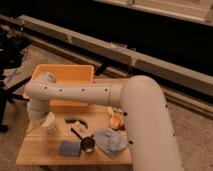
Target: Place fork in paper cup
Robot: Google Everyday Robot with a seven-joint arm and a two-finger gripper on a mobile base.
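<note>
The gripper (42,116) sits just left of the cup (49,123) at the table's (45,147) left, its grip state impossible to tell, and a thin utensil shows at it, so placement looks near but unconfirmed.

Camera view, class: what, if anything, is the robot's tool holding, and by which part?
It cannot be told for sure: the tool is small in view, just left of the paper cup. A thin utensil shows at it.

The hand (42,118) hangs just left of the paper cup (50,123) on the wooden table (40,147)
</note>
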